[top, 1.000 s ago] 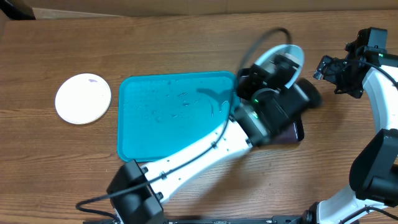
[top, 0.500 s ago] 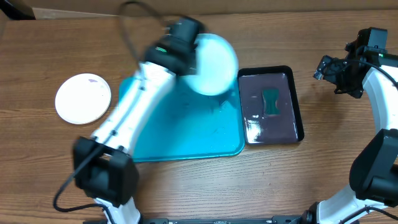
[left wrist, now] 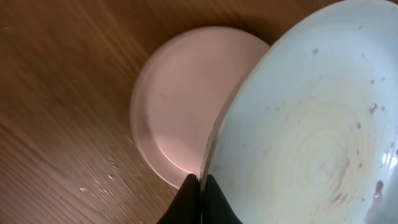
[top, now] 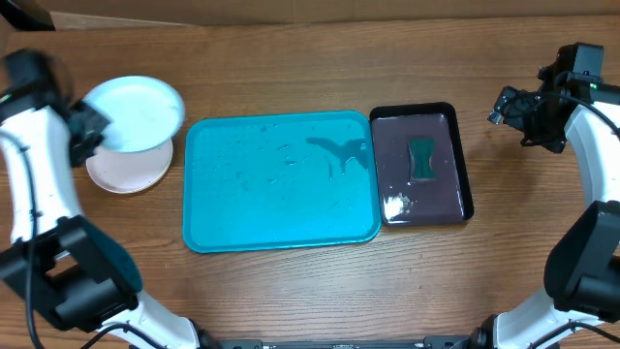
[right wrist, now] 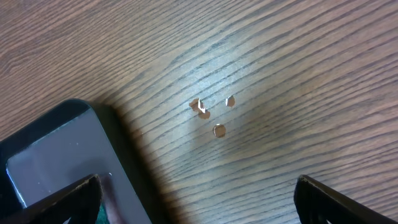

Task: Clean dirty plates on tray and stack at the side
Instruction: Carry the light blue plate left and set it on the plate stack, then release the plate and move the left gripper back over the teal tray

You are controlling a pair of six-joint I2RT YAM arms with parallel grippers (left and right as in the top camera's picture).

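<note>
left claw (left wrist: 200,186) swung blue plate (top: 145,111) over white plate (top: 121,174) (rim pinched); right claw (right wrist: 198,190) agape.

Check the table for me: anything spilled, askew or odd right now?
Small water drops lie on the table beside the black tray. Light glares off that tray's wet corner. The turquoise tray looks wet-streaked.

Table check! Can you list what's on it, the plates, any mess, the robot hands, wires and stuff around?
Surface: wooden table.
Job's things: pale blue plate held over white plate; turquoise tray wet, no plates on it.
Clutter: black tray with green sponge, glare of light; water drops on wood.
Hands: left hand shut on pale blue plate's rim; right hand open, empty.
Cables: black cable along left arm.
Surroundings: cardboard behind table.
</note>
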